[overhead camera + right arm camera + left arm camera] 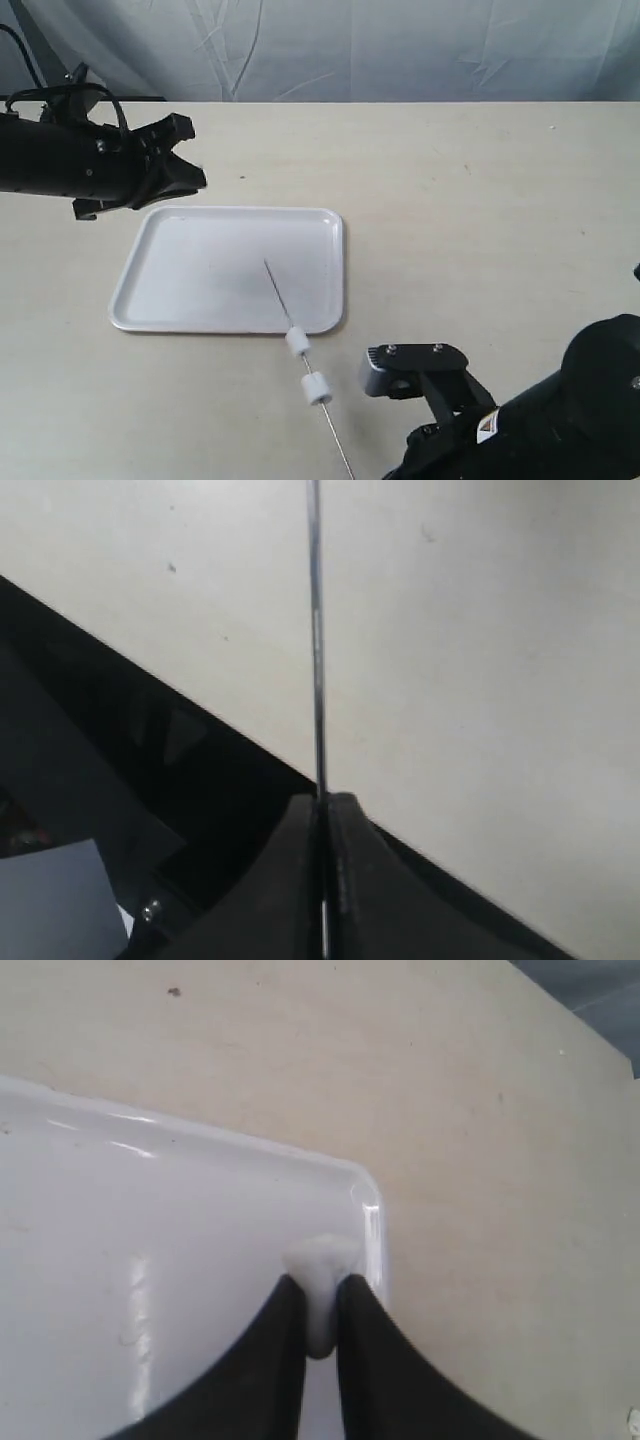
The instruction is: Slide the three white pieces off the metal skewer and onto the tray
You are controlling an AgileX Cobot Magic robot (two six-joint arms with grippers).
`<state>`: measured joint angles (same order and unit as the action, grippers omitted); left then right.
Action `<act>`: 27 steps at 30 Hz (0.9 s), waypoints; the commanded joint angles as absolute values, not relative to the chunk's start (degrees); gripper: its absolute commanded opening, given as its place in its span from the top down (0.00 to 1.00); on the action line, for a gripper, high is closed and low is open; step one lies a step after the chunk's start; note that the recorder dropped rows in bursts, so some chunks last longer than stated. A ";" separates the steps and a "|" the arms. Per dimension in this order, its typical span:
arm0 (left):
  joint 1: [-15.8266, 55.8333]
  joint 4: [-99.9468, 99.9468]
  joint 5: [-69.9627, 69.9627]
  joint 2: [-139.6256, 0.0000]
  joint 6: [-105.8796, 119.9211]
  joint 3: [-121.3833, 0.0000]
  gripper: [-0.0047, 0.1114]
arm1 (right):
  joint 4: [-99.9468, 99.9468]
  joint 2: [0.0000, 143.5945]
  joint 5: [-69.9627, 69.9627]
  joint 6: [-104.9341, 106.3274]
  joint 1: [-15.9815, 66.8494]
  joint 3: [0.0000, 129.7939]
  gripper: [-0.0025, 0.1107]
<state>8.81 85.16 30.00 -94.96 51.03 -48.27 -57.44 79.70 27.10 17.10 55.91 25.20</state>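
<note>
The tray (pixel 180 300) lies left of centre on the table. The metal skewer (pixel 279 295) slants from the tray's middle out over its near rim towards the table's front edge. Two white pieces (pixel 297 343) (pixel 316 388) are threaded on it just outside the rim. Above a corner of the tray (pixel 150 1260), my left gripper (pixel 320 1295) is shut on the third white piece (pixel 322 1265). My right gripper (pixel 324 805) is shut on the near end of the skewer (pixel 315 630). Its fingertips fall below the exterior view's bottom edge.
The left arm (pixel 70 165) hovers over the tray's far left corner. The bulky right arm (pixel 430 380) fills the bottom right. Beige tabletop (pixel 480 220) stretches right of the tray, with a grey curtain behind. The table's dark front edge (pixel 200 740) lies under the right gripper.
</note>
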 commanded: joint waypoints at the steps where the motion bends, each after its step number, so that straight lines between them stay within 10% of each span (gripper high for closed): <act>1: 9.25 78.27 31.89 -96.36 51.54 -48.58 0.88 | -57.73 77.96 24.15 17.31 56.00 25.00 0.98; 27: 11.59 79.34 41.81 -107.21 56.38 -48.58 0.66 | -60.39 85.93 8.35 13.05 56.00 33.48 0.98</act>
<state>11.42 76.27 37.21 -108.70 53.47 -48.48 -58.96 84.79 11.00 13.73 55.91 33.22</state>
